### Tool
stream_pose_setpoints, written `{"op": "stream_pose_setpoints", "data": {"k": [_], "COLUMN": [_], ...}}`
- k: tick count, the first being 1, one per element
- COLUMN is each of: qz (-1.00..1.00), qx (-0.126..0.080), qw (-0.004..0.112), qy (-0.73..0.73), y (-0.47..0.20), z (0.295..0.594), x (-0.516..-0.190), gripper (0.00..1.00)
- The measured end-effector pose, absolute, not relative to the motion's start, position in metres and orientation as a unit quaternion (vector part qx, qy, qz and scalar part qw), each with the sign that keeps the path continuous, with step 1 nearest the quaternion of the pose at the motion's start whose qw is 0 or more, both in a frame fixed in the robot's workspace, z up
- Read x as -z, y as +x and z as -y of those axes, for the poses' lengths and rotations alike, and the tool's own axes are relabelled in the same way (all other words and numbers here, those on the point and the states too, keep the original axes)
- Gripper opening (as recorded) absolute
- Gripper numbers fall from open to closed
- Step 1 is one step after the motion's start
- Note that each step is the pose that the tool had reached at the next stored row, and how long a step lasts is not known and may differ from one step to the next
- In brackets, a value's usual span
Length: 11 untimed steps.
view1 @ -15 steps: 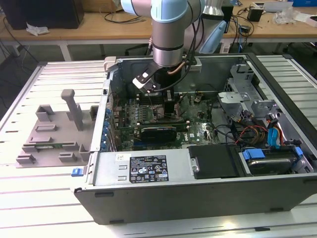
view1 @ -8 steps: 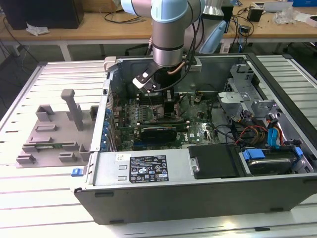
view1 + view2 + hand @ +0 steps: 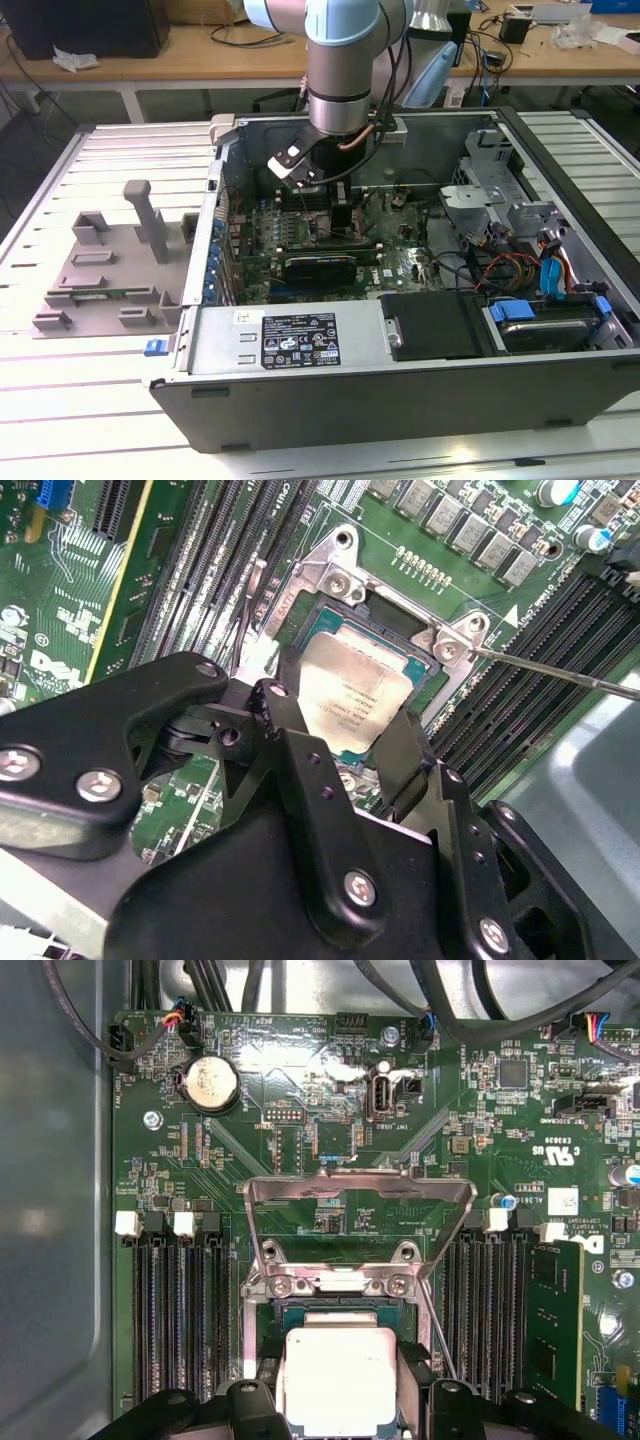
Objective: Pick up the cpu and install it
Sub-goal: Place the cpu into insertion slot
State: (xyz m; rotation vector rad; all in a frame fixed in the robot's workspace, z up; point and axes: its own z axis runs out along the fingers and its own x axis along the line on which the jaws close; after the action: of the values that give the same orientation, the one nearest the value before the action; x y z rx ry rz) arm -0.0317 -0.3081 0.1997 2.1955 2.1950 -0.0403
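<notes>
The cpu (image 3: 350,695), a flat square chip with a shiny silver top, sits low over the dark centre of the metal-framed socket (image 3: 345,580) on the green motherboard. My gripper (image 3: 350,720) is shut on it, one black finger against each of two opposite edges. In the first wrist view the cpu (image 3: 338,1380) lies between the fingertips (image 3: 270,1372), just below the socket's screws, and the socket's silver load plate (image 3: 360,1192) stands swung open beyond it. In the exterior view the arm reaches straight down into the open computer case, with the gripper (image 3: 335,215) close to the board.
Memory slots (image 3: 180,1310) flank the socket on both sides, one holding a green memory module (image 3: 555,1320). The thin socket lever (image 3: 560,675) sticks out sideways. A grey plastic fixture (image 3: 110,265) lies outside the case at the exterior view's left. Drives and cables (image 3: 520,250) fill the case's right.
</notes>
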Motion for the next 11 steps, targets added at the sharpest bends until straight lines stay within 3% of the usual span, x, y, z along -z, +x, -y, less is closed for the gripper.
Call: {"op": "stream_pose_setpoints", "data": {"k": [9,11], "qz": [-0.703,-0.703], "qx": [0.009,0.000], "qw": [0.013,0.005], "qy": [0.711,0.711], "y": [-0.0317,-0.0317], "z": [0.3131,0.3140], "x": [-0.2008,-0.2002], "gripper": [0.53,0.53]}}
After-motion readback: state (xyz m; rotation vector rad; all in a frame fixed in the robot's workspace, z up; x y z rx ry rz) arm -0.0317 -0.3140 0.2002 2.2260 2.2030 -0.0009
